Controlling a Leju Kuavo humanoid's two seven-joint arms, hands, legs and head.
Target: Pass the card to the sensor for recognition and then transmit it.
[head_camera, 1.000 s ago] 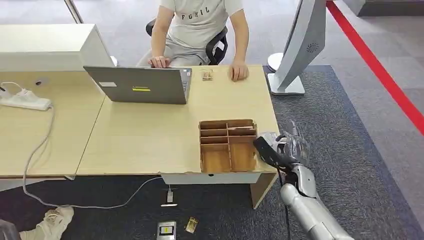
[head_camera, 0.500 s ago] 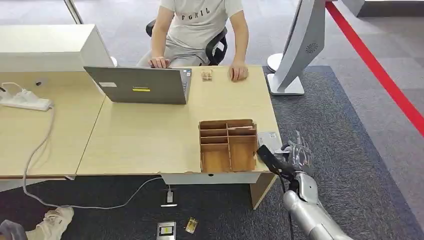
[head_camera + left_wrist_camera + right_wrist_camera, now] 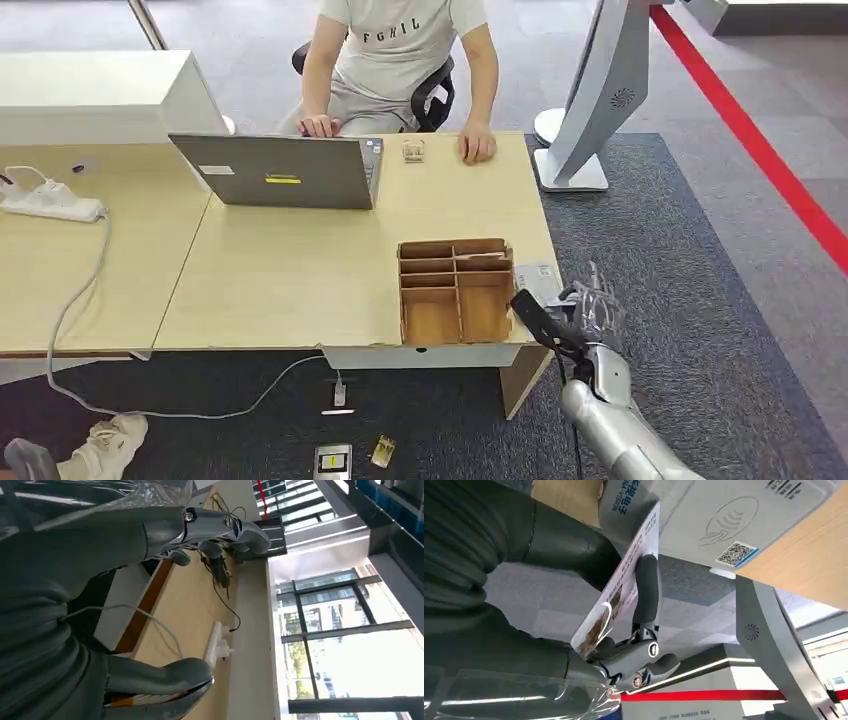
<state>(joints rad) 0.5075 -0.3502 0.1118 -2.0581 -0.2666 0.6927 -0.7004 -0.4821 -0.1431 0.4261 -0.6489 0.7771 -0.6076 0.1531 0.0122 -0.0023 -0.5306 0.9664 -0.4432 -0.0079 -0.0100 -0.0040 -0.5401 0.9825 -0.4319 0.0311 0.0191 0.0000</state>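
My right hand [image 3: 582, 318] hovers at the table's right front corner, just off its edge. In the right wrist view it pinches a white printed card [image 3: 623, 591] between the dark thumb [image 3: 569, 545] and a finger [image 3: 646, 592]. The card's edge stands close to the grey sensor pad [image 3: 734, 510], which bears a contactless symbol and a QR code. That sensor [image 3: 538, 279] lies flat on the table beside a wooden organizer. My left hand [image 3: 150, 555] hangs beside the desk with its thumb and fingers apart and nothing in it.
A wooden compartment organizer [image 3: 457, 290] sits left of the sensor. A person [image 3: 400, 50] sits at the far side behind a laptop [image 3: 275, 170]. A white kiosk stand [image 3: 600, 90] rises right of the table. A power strip [image 3: 50, 200] lies at the left.
My right hand has come down and shifted slightly, close beside the sensor. In the last half second it kept moving.
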